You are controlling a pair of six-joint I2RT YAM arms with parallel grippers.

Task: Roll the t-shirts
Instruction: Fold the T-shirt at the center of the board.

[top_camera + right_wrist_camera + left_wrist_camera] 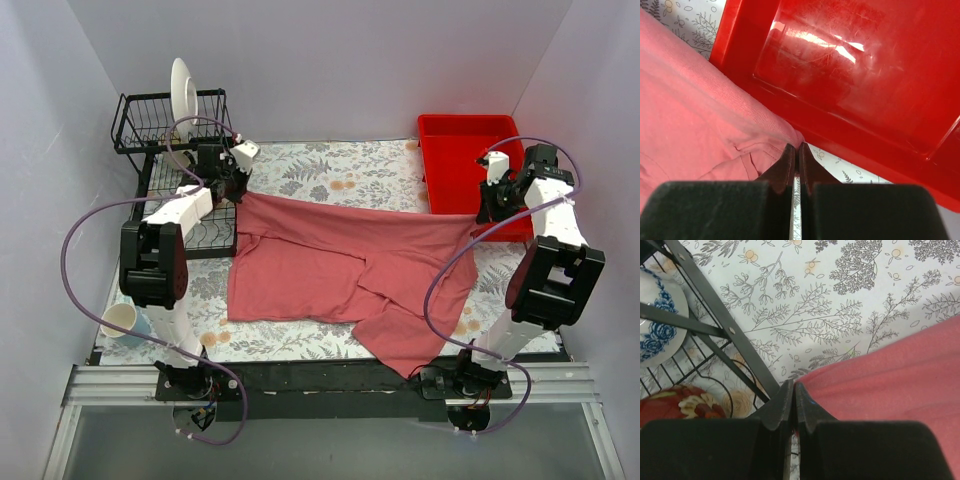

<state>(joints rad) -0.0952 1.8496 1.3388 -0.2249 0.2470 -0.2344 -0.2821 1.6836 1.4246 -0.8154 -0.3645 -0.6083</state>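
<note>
Top external view: I read the table from left to right here and use the wrist views for the fingertips.
Dish rack: black wire, far left, with a white plate standing upright in it. My left arm works just beside it.
Left gripper: clenched. In its wrist view the fingers are pressed together and the shirt's corner runs right into the tips, so I judge it is pinching that corner.
T-shirt: dusty red, spread over the middle of the leaf-patterned table cover between the two grippers. Its far edge is drawn into a nearly straight line, and its near-right part spills to the table's near edge.
Long axis: left to right, along that drawn edge. I cannot tell which end is the collar; folds hide it.
Handling: soft, light and limp, so I expect it to sag and bunch wherever it is unsupported. I would hold it by pinching both far corners through the seam, not the flat middle.
Red tray: rigid plastic, far right. The shirt's right corner sits just beside its near wall.
Right gripper: clenched, fingers together with the cloth corner at the tips. I judge it is grasping the shirt too.
</note>
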